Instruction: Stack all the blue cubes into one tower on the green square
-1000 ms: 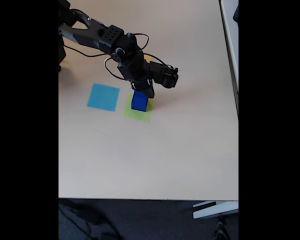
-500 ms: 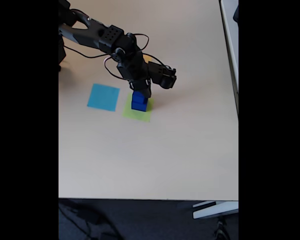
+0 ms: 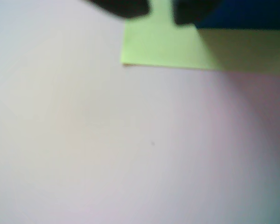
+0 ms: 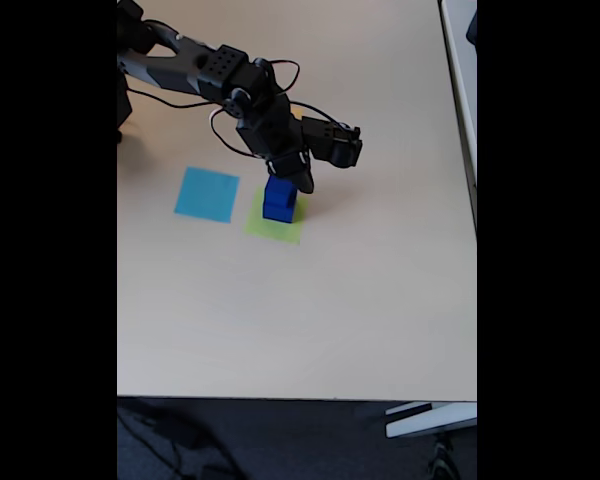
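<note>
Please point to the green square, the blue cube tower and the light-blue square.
green square (image 4: 270,229): fixed view, its bare front part.
blue cube tower (image 4: 277,206): fixed view, front face of the lower cube.
light-blue square (image 4: 207,194): fixed view, its middle.

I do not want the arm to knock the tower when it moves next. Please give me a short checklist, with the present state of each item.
1. Blue cubes stand on the green square: ok.
2. Stack looks upright in the fixed view: ok, though small in the picture.
3. How many cubes are in the stack: two.
4. Gripper is clear of the stack: not ok; it sits right at the top.
5. Gripper open or shut: cannot tell.
6. Light-blue square is apart from the stack: ok.
</note>
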Motion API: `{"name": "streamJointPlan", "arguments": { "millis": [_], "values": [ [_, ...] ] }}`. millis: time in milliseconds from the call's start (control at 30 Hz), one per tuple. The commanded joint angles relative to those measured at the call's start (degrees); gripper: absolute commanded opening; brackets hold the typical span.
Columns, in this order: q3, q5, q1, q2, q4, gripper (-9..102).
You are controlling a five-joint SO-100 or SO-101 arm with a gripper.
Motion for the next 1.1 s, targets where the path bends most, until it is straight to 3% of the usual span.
{"name": "streamJointPlan", "arguments": {
  "millis": [0,1067],
  "values": [
    [-4.4,-0.8,0.6,1.2,0.6,0],
    [0.2,-3.7,6.8,0.6,5.3,0]
  ]
}}
